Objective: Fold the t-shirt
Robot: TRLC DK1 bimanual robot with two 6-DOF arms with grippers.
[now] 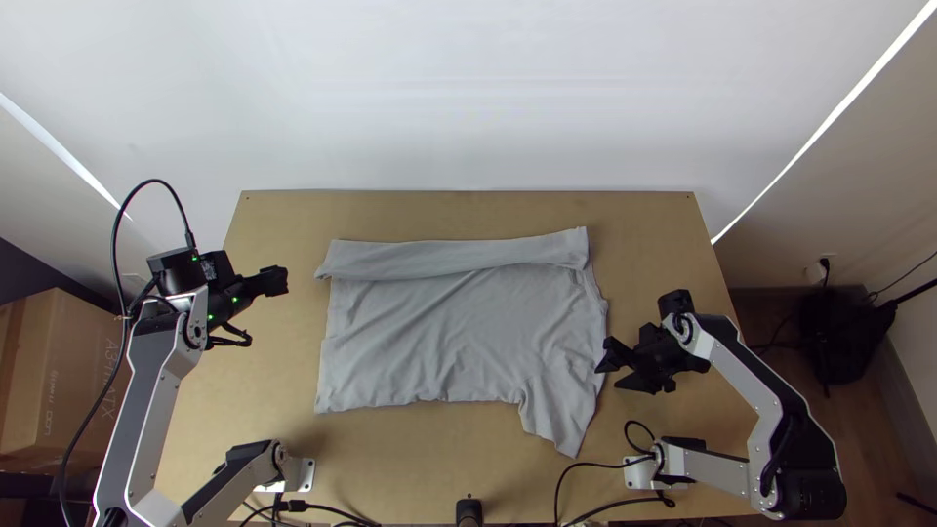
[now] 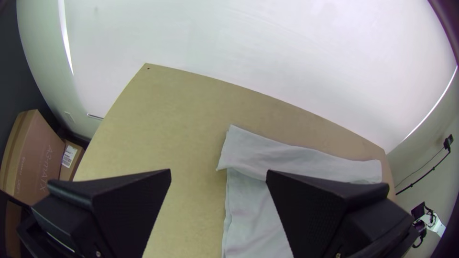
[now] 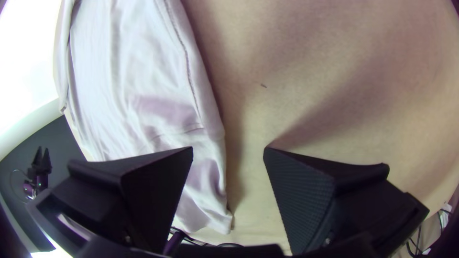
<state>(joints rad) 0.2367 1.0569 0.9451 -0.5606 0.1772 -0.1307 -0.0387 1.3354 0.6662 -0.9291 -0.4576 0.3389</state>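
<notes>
The light grey t-shirt (image 1: 449, 332) lies spread on the table, its far part folded over in a long strip; a sleeve points toward the near edge at the right. Left of the cloth, my left gripper (image 1: 278, 281) is held over bare table. My right gripper (image 1: 610, 369) is at the shirt's right edge, by the sleeve. In the left wrist view the left gripper (image 2: 218, 174) stands open, with the shirt (image 2: 258, 210) partly behind one finger. The right gripper (image 3: 228, 149) is open too, one finger over the shirt (image 3: 129, 71), the other over wood, nothing between them gripped.
The wooden table (image 1: 468, 210) shows bare wood around the cloth on all sides. Black cables (image 1: 586, 488) lie along the near edge beside the arm bases. Cardboard boxes (image 1: 63, 376) stand on the floor at the left.
</notes>
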